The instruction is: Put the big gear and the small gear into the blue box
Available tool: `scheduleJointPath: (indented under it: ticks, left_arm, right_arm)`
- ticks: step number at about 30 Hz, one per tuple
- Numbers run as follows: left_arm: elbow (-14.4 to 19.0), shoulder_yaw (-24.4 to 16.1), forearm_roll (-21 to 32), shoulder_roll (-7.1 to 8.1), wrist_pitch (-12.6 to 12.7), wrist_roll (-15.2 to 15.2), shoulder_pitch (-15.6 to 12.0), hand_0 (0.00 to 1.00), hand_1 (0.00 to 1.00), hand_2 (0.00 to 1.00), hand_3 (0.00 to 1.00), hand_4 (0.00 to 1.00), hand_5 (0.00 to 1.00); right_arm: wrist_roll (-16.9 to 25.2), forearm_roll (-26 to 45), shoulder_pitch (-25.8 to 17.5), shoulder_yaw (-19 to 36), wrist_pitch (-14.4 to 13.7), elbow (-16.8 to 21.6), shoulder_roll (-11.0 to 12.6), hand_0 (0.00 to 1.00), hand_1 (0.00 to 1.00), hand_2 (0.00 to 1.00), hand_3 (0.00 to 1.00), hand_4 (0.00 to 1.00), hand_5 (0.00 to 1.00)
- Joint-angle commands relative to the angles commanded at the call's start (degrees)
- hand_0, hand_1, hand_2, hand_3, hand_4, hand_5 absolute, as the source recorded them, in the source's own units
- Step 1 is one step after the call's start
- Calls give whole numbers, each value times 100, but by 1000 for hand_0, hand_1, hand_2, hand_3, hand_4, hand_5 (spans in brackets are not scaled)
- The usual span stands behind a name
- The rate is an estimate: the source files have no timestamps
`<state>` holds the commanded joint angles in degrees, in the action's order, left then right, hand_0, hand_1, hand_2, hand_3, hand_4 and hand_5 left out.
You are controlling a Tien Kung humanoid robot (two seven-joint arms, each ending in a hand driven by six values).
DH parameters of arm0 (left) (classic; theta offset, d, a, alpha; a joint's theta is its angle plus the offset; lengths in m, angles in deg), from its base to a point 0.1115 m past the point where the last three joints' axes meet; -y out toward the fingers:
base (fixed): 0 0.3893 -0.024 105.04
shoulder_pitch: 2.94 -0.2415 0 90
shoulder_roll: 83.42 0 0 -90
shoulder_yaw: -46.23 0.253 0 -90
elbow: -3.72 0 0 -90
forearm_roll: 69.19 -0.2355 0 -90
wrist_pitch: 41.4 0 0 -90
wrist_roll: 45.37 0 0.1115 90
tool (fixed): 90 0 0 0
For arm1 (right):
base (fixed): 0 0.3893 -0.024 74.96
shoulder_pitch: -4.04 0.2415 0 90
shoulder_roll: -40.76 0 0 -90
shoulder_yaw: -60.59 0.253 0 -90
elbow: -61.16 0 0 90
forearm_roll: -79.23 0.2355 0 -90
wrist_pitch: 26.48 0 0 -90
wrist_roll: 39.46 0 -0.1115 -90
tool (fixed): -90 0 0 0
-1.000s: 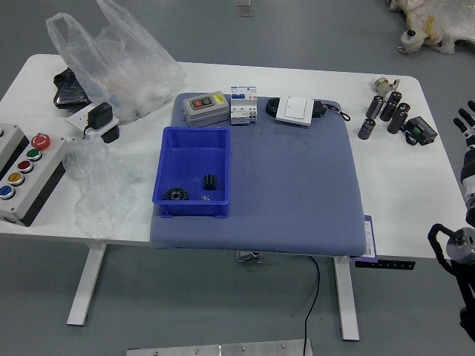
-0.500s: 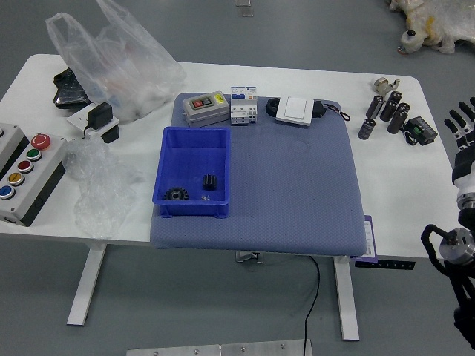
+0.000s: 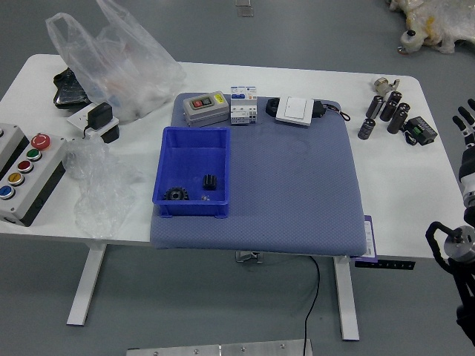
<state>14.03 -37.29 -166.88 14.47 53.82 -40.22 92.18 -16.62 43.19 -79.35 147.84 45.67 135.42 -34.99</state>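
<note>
Two gears sit inside the open blue plastic box point(image 3: 194, 154): the big black toothed gear point(image 3: 177, 194) in its near left corner, the small black cylindrical gear point(image 3: 210, 182) by its right wall. Well right of the box, the black right robot hand point(image 3: 469, 134) is relaxed and empty. Placing looks finished; next, simply keep clear.

Nearest the hand point(image 3: 467, 126), to its left, lay four black cylinders point(image 3: 398, 119) on the white counter point(image 3: 408, 185). Farther left of the hand spread a blue-grey mat point(image 3: 297, 178) with a grey box point(image 3: 205, 109); farther still sat a clear plastic bag point(image 3: 122, 63) and a button panel point(image 3: 49, 165).
</note>
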Motion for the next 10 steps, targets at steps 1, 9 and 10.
scheduleJointPath:
  ticks: [1,9,10]
  left_arm:
    - [0,-21,-19,-1,0,10,-3,614,455,499,640,654,349]
    - [0,-56,-42,-4,-4,18,3,615,458,500,640,654,346]
    - [0,-57,-41,-7,-5,18,3,615,458,500,640,654,346]
  right_arm:
    - [-1,-2,-2,3,-1,-1,-2,692,656,666,652,735,487]
    - [-5,-10,-12,51,-6,1,4,690,657,666,652,734,484]
    - [-7,-12,-12,56,-7,2,6,690,657,666,652,734,484]
